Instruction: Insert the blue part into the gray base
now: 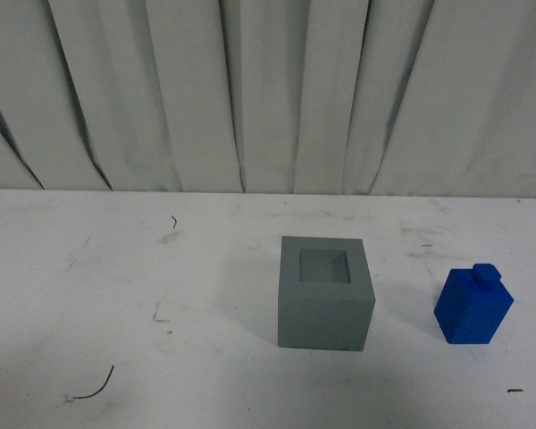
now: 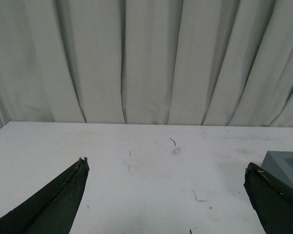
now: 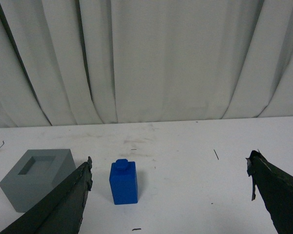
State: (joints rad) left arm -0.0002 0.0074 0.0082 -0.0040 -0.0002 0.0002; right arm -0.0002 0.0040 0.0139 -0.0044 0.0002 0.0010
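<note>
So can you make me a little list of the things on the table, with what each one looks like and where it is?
blue part: bright blue block, upright, small knob on top, standing on the table to the right of the gray base, not touching it
gray base: gray cube, its square hole on top is empty
table: white, scuffed
left gripper: open, holding nothing
right gripper: open, holding nothing, blue part just ahead of it
curtain: white, behind the table
job: not yet done

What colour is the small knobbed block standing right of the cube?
The knobbed block is bright blue, knob included; the right wrist view shows it best.
</note>
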